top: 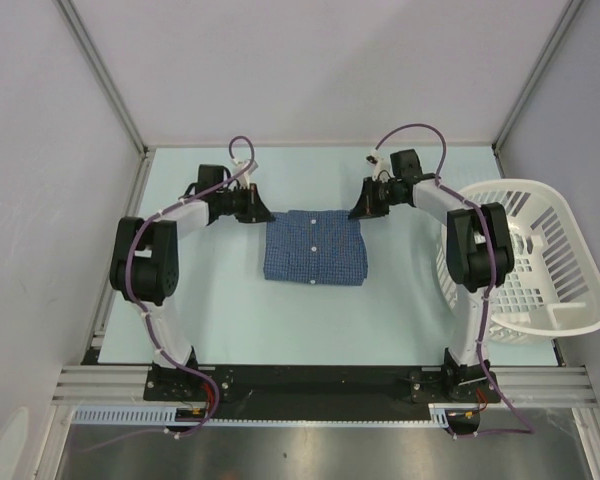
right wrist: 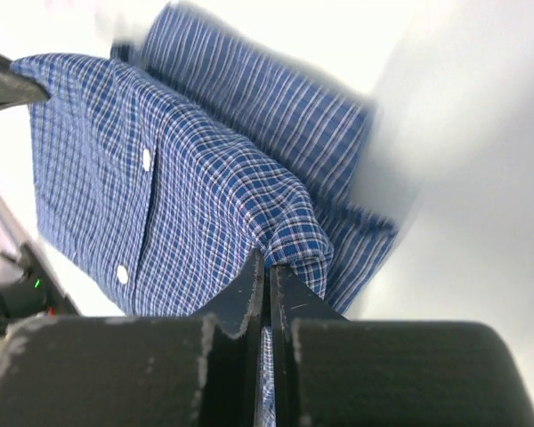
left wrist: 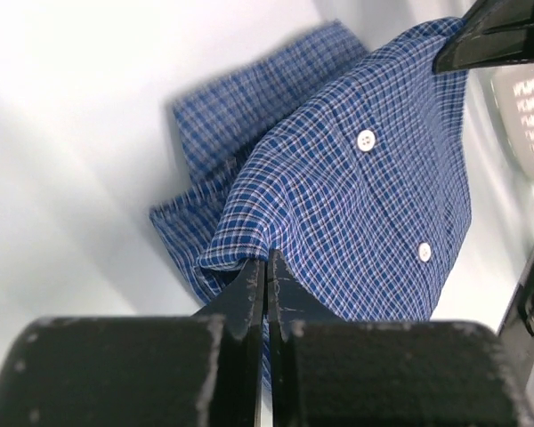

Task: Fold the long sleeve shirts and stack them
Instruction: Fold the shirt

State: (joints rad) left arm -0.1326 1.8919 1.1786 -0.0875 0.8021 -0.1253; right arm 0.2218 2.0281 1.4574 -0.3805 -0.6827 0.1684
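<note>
In the overhead view, left of centre, the left hand (top: 264,214) sits at the upper left corner of the folded long sleeve shirt (top: 315,247). Its wrist view shows the two fingers (left wrist: 246,295) pressed together with a fold of the checked cloth pinched between them. The shirt lies as a compact blue rectangle in the middle of the pale counter (top: 220,310), button front up, with small white buttons showing. The right hand (top: 360,210) meets the shirt's upper right corner, and its wrist view shows it likewise clamped on the cloth edge. At the right edge of the frame, a white slatted basket (top: 555,300) sits just beside the right arm.
</note>
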